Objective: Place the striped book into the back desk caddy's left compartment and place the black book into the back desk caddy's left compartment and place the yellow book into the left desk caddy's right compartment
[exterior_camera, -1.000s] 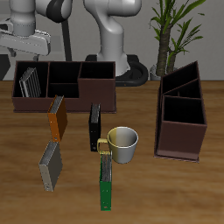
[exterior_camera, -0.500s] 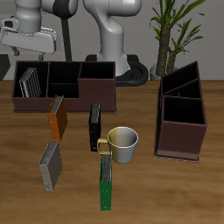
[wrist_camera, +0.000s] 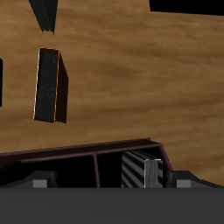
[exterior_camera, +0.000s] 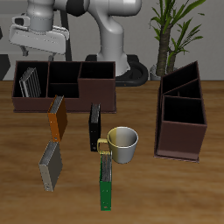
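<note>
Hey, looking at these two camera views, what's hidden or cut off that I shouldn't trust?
- Hand: exterior view shows its body and both fingers, spread apart, above the back desk caddy.
- Wrist view: the hand's own dark body covers the caddy's near wall.
- Striped book: wrist view shows only its top inside the compartment.
- Black book: cut off by the wrist view's edge.
- White mug: its handle hides part of the black book, exterior view.
</note>
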